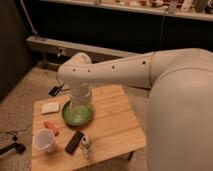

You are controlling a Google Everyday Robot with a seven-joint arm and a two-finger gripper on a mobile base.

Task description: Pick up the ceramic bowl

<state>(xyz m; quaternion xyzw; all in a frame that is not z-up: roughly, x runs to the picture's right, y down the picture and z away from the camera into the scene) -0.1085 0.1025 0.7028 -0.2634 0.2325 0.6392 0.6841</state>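
Observation:
The ceramic bowl (70,117) is a round, shallow green bowl with a paler inside, sitting on the wooden table (115,127) left of centre. My gripper (80,106) hangs from the white arm straight down over the bowl, its lower end well above the bowl. The wrist hides much of the bowl's middle and back rim.
A white cup (44,140) stands at the table's front left. An orange object (51,128) lies between cup and bowl. A white flat item (50,107) lies left of the bowl. A black remote-like object (75,142) and a small bottle (87,146) lie in front.

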